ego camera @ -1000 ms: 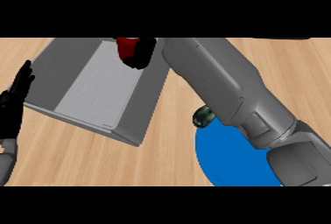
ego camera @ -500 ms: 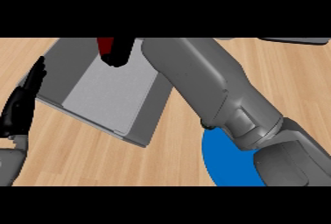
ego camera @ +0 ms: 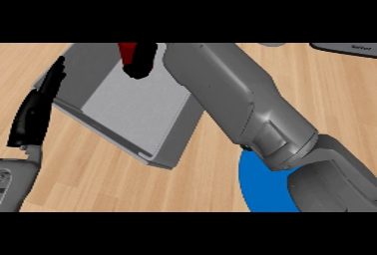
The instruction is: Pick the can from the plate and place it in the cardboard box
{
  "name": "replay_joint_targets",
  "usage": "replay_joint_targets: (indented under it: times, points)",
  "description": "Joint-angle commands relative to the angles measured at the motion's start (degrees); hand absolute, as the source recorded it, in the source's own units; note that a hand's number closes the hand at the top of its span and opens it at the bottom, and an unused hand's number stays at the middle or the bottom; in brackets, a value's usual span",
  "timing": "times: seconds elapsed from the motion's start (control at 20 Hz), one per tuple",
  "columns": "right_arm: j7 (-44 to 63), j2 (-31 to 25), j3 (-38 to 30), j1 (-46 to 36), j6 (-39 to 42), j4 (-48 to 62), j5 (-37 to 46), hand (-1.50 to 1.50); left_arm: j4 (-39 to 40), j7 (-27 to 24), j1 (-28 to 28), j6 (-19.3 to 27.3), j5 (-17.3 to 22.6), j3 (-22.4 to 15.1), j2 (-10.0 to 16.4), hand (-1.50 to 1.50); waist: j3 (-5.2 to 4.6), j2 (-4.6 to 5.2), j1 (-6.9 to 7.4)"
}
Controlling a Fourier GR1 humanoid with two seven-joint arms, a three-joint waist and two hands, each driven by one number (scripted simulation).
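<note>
The red can (ego camera: 127, 50) shows at the upper middle of the frame, over the far end of the grey cardboard box (ego camera: 140, 117) and well apart from the round blue plate (ego camera: 259, 188) at the lower right. Only a small part of the can shows. The black fingers of the right robot hand (ego camera: 142, 63) are curled round it and hide the rest, so whether it touches the box floor cannot be told. The grey forearm (ego camera: 228, 94) runs diagonally from the lower right, crossing the box's right wall and part of the plate. The left robot hand (ego camera: 31, 117) rests at the left edge, fingers straight and together, pointing up, just beside the box. Box and plate lie on the light wooden counter (ego camera: 95, 187).
</note>
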Motion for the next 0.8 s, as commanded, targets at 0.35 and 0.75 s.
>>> replay_joint_targets:
  times: [0.35,0.75]
  points:
    - [6.83,0.03,2.35,4.49,-1.6,2.7,-5.65,-1.5,4.15,3.4,-1.45,-1.71,-0.69,-2.5,-2.01,0.0,-0.88,1.8,3.33]
    - [1.79,0.03,0.99,5.52,-7.14,-0.44,-10.34,-1.5,3.95,2.68,-0.27,-0.91,-1.56,-2.39,-2.49,0.0,-0.68,1.47,3.04]
